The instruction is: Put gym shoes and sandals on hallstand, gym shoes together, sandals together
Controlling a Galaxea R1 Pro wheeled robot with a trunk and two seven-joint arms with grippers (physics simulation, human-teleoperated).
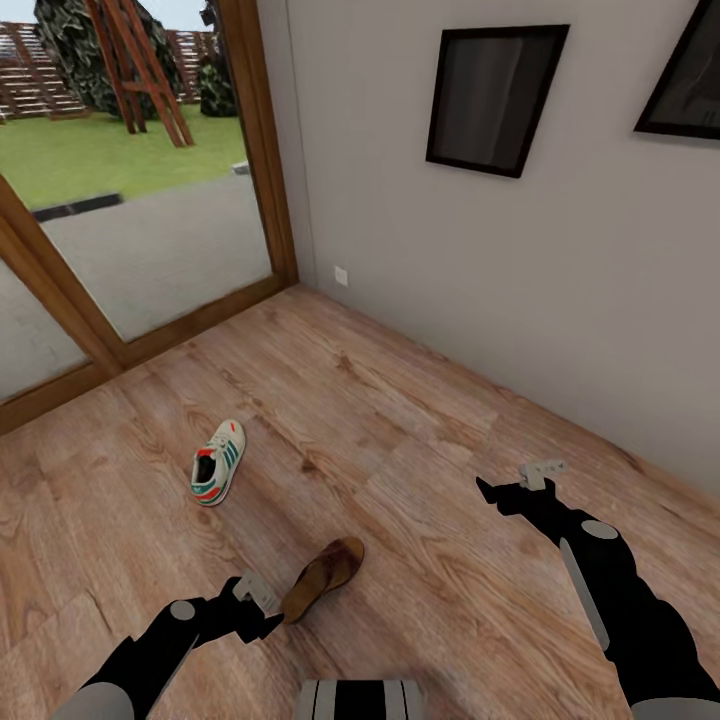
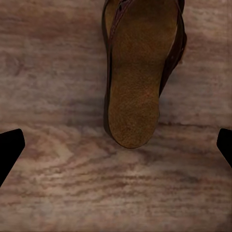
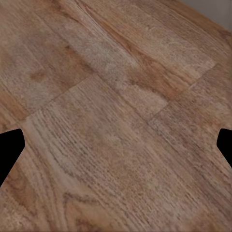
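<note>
Left gripper [image 1: 262, 610] spread wide just beside a tan-insoled leather sandal [image 1: 322, 578]; striped sneaker [image 1: 218, 462] farther off on grainy wood-plank floor [image 1: 400, 440] — right gripper [image 1: 520, 486] likewise parted, empty

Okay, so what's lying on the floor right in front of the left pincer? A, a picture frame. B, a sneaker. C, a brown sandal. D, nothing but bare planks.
C: the left wrist view looks down on the brown sandal lying on the floor just ahead of the open left pincer, and the head view shows the sneaker lying farther off.
</note>
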